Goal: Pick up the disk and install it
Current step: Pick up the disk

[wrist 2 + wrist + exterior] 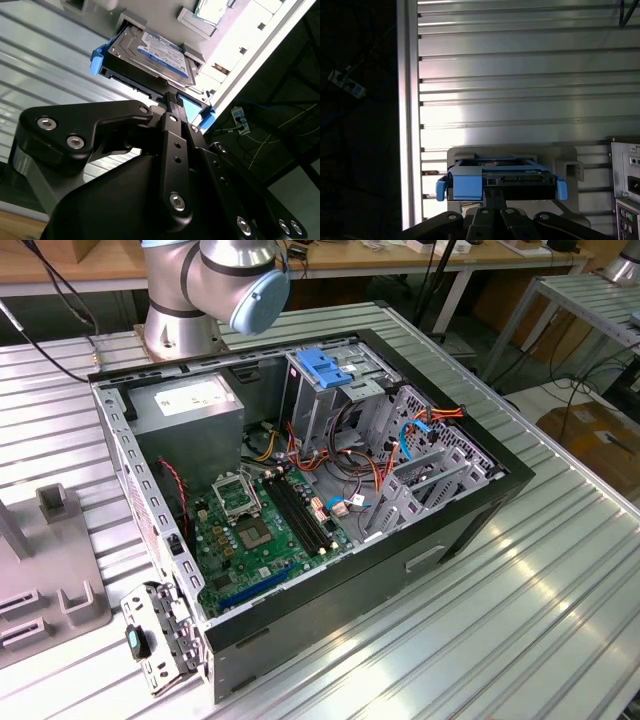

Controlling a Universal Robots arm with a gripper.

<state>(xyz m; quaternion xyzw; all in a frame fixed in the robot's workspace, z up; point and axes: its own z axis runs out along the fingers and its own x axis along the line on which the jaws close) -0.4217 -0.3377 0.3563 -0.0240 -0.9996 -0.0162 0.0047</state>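
1. One gripper [172, 97] sits at the near short edge of the disk [155, 50]; I cannot tell whether it grips.
2. Disk stands upright in a grey holder [565, 152], long axis running straight ahead of the gripper.

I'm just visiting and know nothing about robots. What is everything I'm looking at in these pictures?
computer case: one, black, lid off, middle of the table
power supply box: one, grey with a white sticker, inside the case
drive cage: one, grey with a blue latch, inside the case
circuit board: one, green, on the case floor
cables: several, orange, red and blue, beside the cage
table: one, ribbed silver metal
disk: one, silver with a blue-and-white label and blue side rails, in a holder
holder: one, grey, on the table
robot arm: one, silver with a pale blue cap, behind the case
tool: one, black, at the disk's near edge
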